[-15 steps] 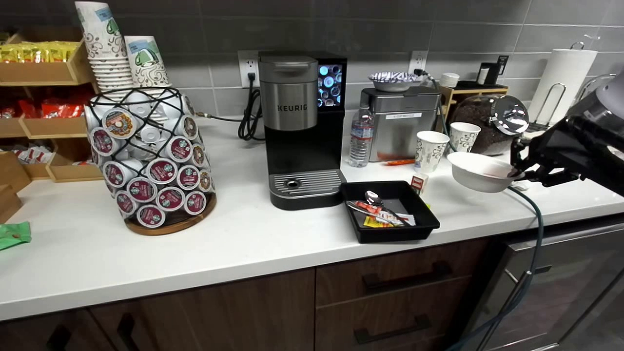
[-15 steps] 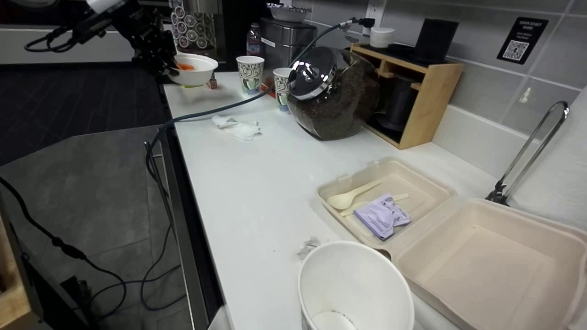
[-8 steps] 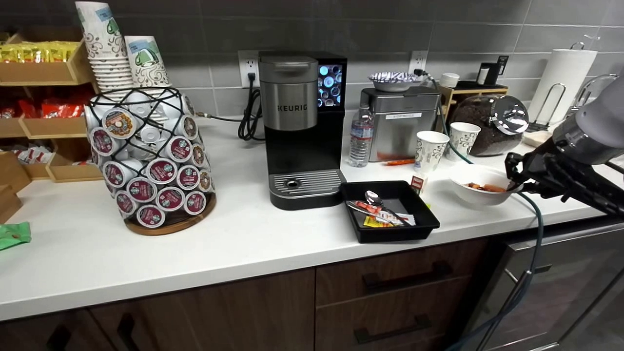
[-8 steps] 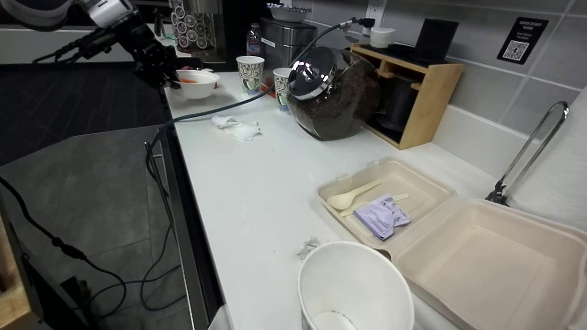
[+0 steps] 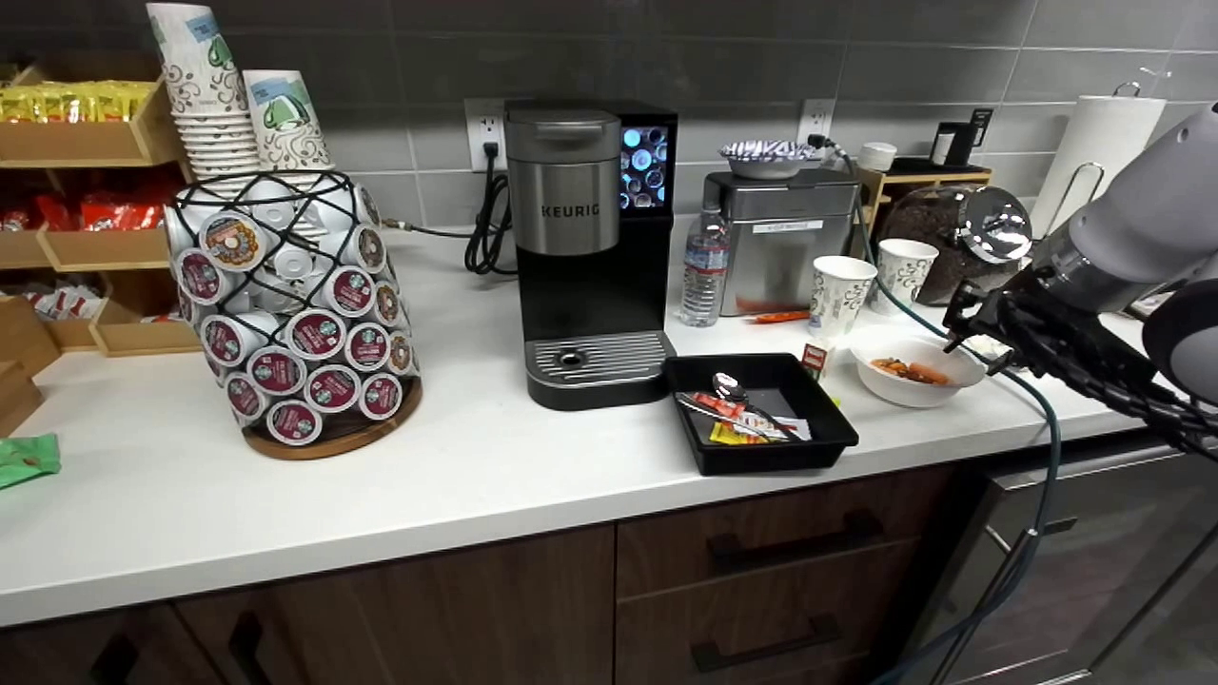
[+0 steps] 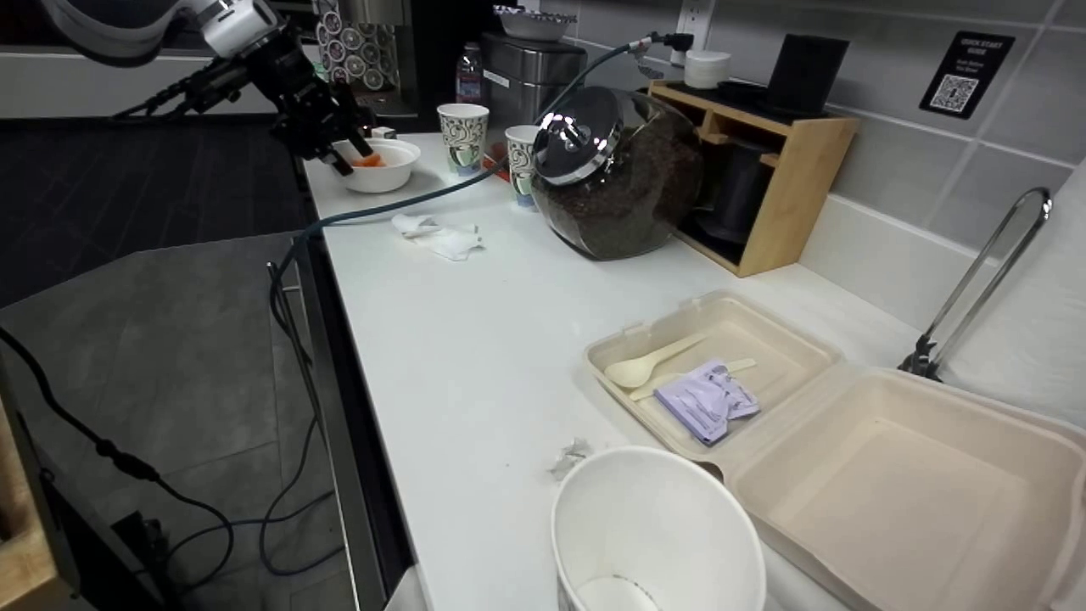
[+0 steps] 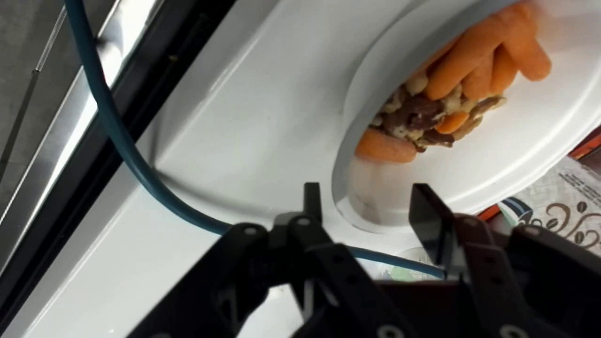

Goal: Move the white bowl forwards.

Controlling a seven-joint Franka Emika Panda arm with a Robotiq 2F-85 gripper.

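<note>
At far left in an exterior view, a wooden rack (image 5: 95, 249) holds yellow packets (image 5: 76, 103) and red packets (image 5: 124, 213). Beside it stands a wire pod holder (image 5: 352, 440) on a round wooden base, stocked with coffee pods (image 5: 317, 333). Farther right, the black tray (image 5: 775, 460) carries a metal spoon (image 5: 729, 385) and small sachets (image 5: 735, 435). Right of that, the white bowl (image 5: 904, 393) sits level on the bench (image 5: 457, 466), round, shallow, smooth-walled; the wrist view shows orange baby carrots (image 7: 462, 65) in it, with pale and dark brown bits (image 7: 420, 115). At its right edge is the gripper (image 7: 365, 199), fingers spread apart; whether one touches the rim is hard to say. Behind, a glass jar (image 5: 923, 233) contains something dark brown. Farthest right in an exterior view, a clamshell box (image 6: 899, 475), lid laid back, holds a pale spoon (image 6: 632, 372) and a purple packet (image 6: 704, 397).
</note>
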